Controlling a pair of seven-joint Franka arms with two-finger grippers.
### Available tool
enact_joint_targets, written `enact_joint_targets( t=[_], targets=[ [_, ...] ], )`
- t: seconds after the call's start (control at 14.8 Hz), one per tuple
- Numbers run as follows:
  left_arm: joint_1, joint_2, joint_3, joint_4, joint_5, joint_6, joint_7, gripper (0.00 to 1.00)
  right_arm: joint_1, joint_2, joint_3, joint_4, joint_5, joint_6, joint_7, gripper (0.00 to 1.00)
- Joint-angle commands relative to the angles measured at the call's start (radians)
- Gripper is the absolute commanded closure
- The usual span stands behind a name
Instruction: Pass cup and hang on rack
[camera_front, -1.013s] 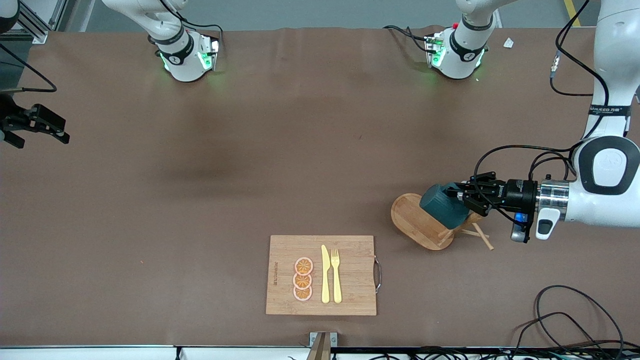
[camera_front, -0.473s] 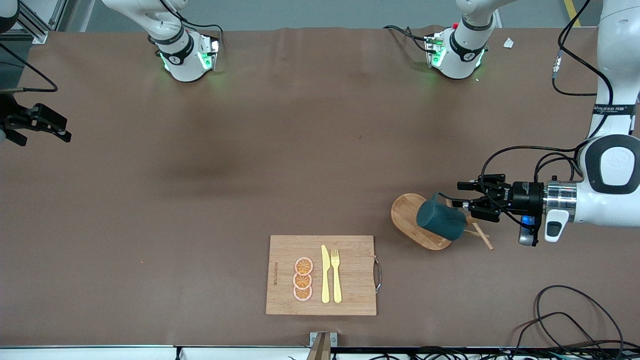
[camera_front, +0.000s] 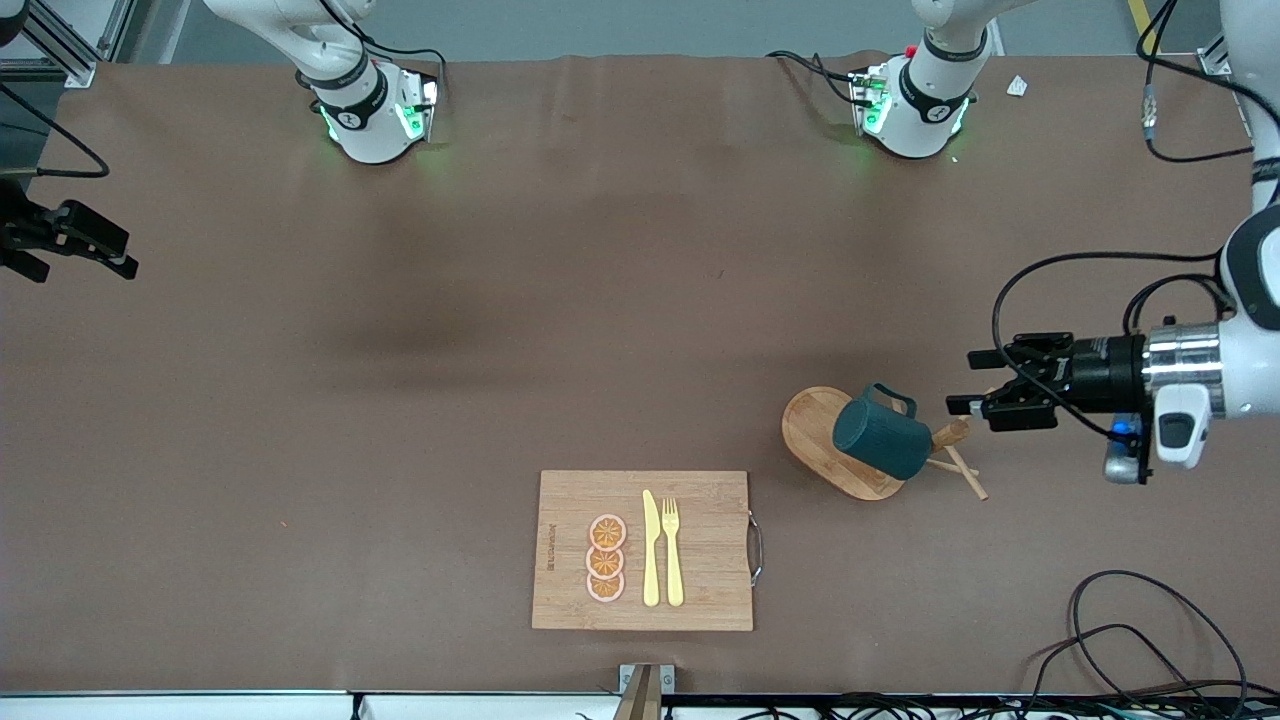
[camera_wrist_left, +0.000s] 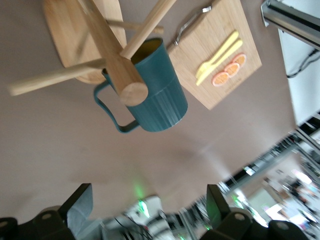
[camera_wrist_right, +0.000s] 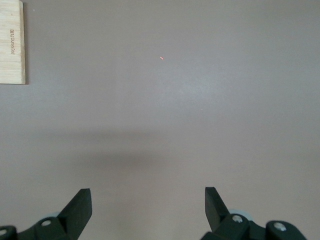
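Your ribbed teal cup (camera_front: 882, 439) hangs on the wooden rack (camera_front: 838, 447). Your left gripper (camera_front: 972, 385) is let go beside it; your right gripper (camera_front: 75, 243) waits, open.

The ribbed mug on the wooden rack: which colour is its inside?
Yellow-orange inside the dark teal ribbed mug, seen best in the left wrist view.

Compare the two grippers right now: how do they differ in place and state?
The left gripper is beside the rack, where the cup hangs on a peg; the right gripper waits over bare table at the right arm's end. The left wrist view shows cup and rack; the right's shows mostly tabletop. Both are open and empty.
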Motion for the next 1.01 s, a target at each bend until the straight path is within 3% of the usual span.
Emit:
enact_joint_targets(
  t=[0.0, 0.27, 0.61, 0.81, 0.88, 0.95],
  targets=[
    [-0.004, -0.061, -0.081, 0.002, 0.226, -0.004, 0.042, 0.01, -0.003, -0.02, 0.006, -0.005, 0.015, -0.014, 0.023, 0.0],
    [0.004, -0.128, -0.163, 0.005, 0.444, -0.01, 0.165, 0.01, -0.003, -0.022, 0.007, -0.005, 0.015, -0.016, 0.027, 0.0],
    [0.002, -0.17, -0.172, 0.005, 0.523, -0.028, 0.263, 0.01, -0.003, -0.02, 0.007, -0.006, 0.015, -0.02, 0.027, 0.0],
    [-0.028, -0.213, -0.159, 0.003, 0.525, -0.046, 0.306, 0.01, -0.003, -0.02, 0.006, -0.005, 0.015, -0.02, 0.027, 0.0],
    [-0.066, -0.229, -0.125, 0.003, 0.525, -0.052, 0.308, 0.01, -0.003, -0.02, 0.007, -0.005, 0.016, -0.02, 0.027, 0.0],
    [-0.123, -0.262, -0.046, -0.001, 0.526, -0.061, 0.326, 0.01, -0.003, -0.02, 0.007, -0.005, 0.015, -0.02, 0.027, 0.0]
  ],
)
